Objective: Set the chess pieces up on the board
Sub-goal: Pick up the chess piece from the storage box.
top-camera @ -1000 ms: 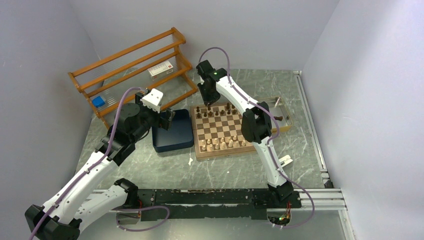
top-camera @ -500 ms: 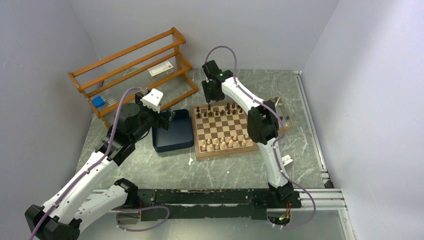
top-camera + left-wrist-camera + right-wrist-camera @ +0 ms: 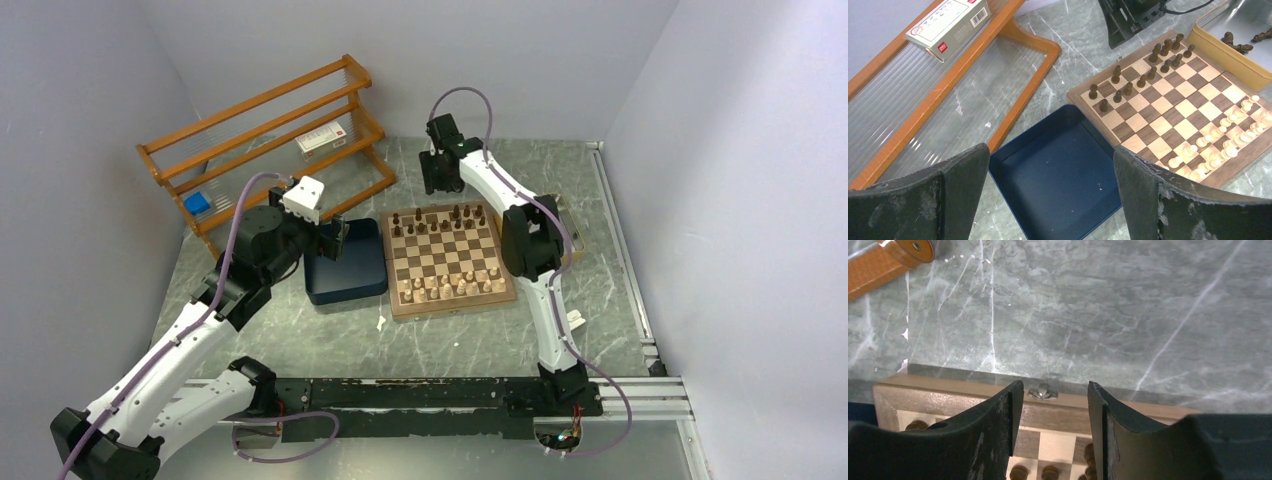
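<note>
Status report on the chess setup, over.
Left tool open above blue tray. Right tool open, empty, above the board's far edge. Dark chess pieces on far rows, some in the tin. No obstruction seen.

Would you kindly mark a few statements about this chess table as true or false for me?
1. The pale pieces stand on the rows of the board nearest the arms. True.
2. The left tool grips a dark piece. False: it is open and holds nothing, above the blue tray.
3. Some dark pieces lie in the tin to the right of the board. True.
4. The right tool hangs over the middle of the board. False: it is open and empty at the board's far edge.
</note>
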### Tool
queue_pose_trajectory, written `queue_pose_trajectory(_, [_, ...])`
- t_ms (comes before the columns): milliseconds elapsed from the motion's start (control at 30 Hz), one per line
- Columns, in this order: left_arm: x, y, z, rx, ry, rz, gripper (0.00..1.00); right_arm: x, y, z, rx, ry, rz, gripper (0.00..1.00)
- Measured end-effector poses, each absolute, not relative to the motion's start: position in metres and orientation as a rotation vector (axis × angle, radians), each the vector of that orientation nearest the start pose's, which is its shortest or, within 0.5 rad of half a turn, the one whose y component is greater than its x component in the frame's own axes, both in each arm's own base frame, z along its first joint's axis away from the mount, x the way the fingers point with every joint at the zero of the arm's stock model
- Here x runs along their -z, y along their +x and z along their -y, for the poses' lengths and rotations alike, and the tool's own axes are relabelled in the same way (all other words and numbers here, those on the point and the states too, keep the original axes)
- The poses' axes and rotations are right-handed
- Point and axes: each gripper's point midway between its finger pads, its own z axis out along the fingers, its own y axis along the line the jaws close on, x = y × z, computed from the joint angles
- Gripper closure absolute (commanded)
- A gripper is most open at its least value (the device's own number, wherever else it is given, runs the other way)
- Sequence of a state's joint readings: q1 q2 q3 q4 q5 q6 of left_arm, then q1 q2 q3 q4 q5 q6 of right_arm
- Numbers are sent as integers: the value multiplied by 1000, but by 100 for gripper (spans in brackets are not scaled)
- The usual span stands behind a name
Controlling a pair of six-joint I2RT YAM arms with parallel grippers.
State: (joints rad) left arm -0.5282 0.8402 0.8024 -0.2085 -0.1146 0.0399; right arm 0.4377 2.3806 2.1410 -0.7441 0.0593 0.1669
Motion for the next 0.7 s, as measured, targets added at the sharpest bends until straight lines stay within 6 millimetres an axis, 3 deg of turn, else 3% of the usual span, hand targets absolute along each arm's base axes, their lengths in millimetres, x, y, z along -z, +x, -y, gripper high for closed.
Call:
queue_pose_trajectory(400, [-260,289,143,240,431,-1770,2,-21,516,-250,-200,-382,-2609,51])
queue_pose_trajectory(700, [-259,290,143,235,429,-1775,2,-21,508,-271,-367,-419,-2622,62])
